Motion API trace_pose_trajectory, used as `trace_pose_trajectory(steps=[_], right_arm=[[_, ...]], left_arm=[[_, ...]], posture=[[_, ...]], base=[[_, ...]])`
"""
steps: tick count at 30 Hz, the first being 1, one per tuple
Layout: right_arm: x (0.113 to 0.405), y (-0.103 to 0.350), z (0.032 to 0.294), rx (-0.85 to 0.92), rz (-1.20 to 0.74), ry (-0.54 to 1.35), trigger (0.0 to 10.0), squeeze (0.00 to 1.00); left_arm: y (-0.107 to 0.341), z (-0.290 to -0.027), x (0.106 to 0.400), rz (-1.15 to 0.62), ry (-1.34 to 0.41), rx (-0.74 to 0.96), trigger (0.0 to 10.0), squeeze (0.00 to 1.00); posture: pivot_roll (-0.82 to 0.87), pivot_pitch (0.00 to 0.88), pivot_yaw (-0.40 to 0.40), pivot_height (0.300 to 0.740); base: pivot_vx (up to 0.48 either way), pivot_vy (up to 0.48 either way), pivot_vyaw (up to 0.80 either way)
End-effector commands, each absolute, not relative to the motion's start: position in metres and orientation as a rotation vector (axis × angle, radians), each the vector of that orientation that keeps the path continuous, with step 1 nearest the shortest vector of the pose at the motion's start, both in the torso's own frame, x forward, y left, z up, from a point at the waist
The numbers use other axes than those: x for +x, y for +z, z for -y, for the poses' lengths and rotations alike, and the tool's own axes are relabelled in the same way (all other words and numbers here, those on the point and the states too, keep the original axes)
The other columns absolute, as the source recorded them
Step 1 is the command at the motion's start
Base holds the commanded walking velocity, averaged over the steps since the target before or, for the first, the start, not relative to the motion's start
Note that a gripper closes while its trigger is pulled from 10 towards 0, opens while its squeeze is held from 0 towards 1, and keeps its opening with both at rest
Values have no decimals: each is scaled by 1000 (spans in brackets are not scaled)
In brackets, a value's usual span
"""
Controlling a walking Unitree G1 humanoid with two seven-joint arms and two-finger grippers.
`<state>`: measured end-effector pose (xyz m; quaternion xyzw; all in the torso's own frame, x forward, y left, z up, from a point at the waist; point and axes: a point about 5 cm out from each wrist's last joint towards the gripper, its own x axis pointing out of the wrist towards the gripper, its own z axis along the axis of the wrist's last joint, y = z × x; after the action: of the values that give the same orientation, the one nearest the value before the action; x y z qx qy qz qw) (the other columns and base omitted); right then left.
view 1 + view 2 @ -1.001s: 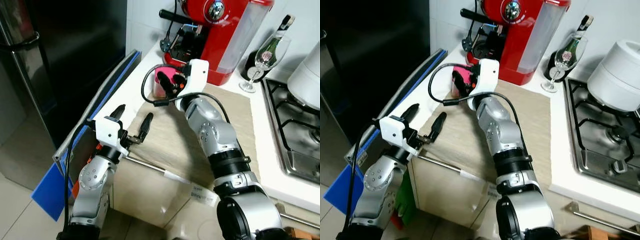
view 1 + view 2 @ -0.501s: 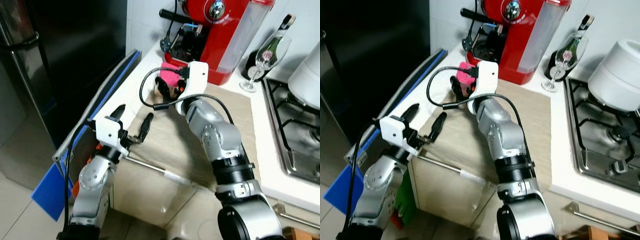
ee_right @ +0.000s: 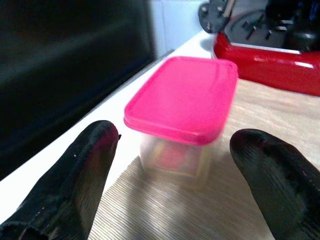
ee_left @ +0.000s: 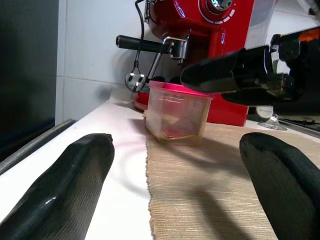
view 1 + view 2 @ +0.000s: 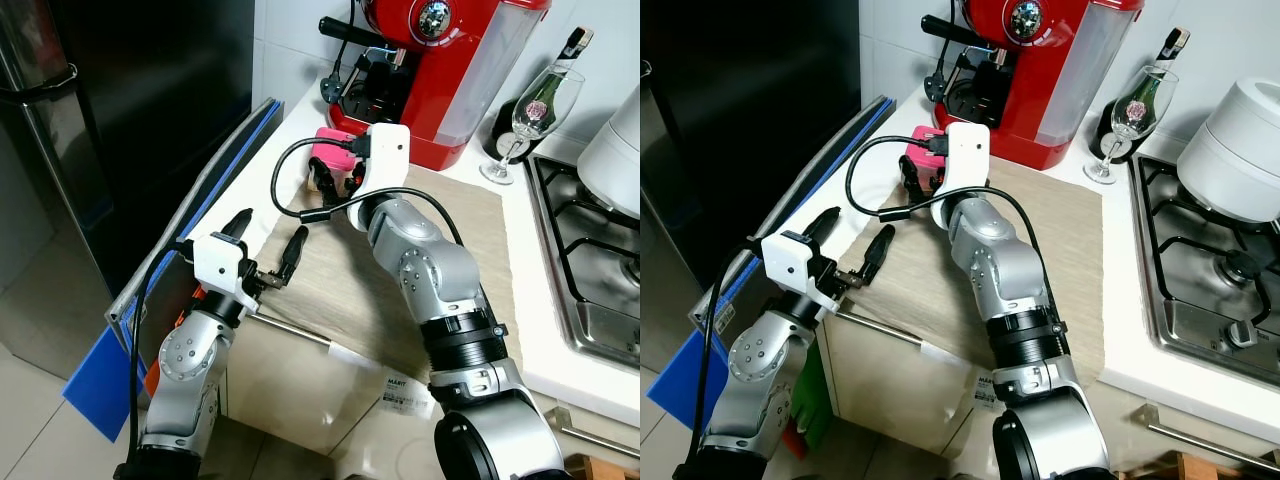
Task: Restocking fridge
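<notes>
White countertop (image 5: 262, 172) ran beside the black fridge (image 5: 140, 110), with a beige mat (image 5: 440, 240) laid across it and a red coffee machine (image 5: 450, 60) at the back. From the head views you saw the right gripper (image 5: 333, 180) reaching over the mat's far corner, its fingers spread apart, with the pink-lidded container (image 5: 330, 150) just beyond the fingertips and not held. Your left gripper (image 5: 267, 240) hovered at the counter's front edge, fingers also apart, well short of the container. A wine glass (image 5: 545, 105) and a dark bottle (image 5: 560, 60) stood past the coffee machine, next to the stove (image 5: 590, 260).

Through the left wrist camera, you had both fingers (image 4: 65, 185) wide, the container (image 4: 177, 112) standing far ahead between them at the mat's edge, and the right gripper's (image 4: 240, 75) dark finger stretched out close beside its lid.

Through the right wrist camera, the container (image 3: 182, 107) sat centred between the two open fingers (image 3: 85, 175), just ahead of the tips, touching neither, its clear body showing something pink and yellow inside.
</notes>
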<state>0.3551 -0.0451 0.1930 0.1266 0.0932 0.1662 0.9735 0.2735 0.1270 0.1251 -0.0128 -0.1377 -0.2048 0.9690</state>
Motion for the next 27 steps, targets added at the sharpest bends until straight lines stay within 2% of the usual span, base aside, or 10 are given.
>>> trace_pose_trajectory(steps=[1,6,16,27], right_arm=[[352,194,31,314,-209,366,10000,0],[354,192,33,267,-201,353,10000,0],[378,190,71,8,-127,212,10000,0],[390,179,96,-92,-125,119,10000,0]], left_arm=[[128,-120,275,291,-434,-22,10000,0],[129,-121,276,292,-430,-19,10000,0],[128,-120,276,290,-425,-21,10000,0],[128,-118,278,294,-426,-22,10000,0]], posture=[[63,0,-153,740],[66,0,-156,740],[62,0,-161,740],[60,0,-166,740]], base=[[0,0,0],[0,0,0],[0,0,0],[0,0,0]])
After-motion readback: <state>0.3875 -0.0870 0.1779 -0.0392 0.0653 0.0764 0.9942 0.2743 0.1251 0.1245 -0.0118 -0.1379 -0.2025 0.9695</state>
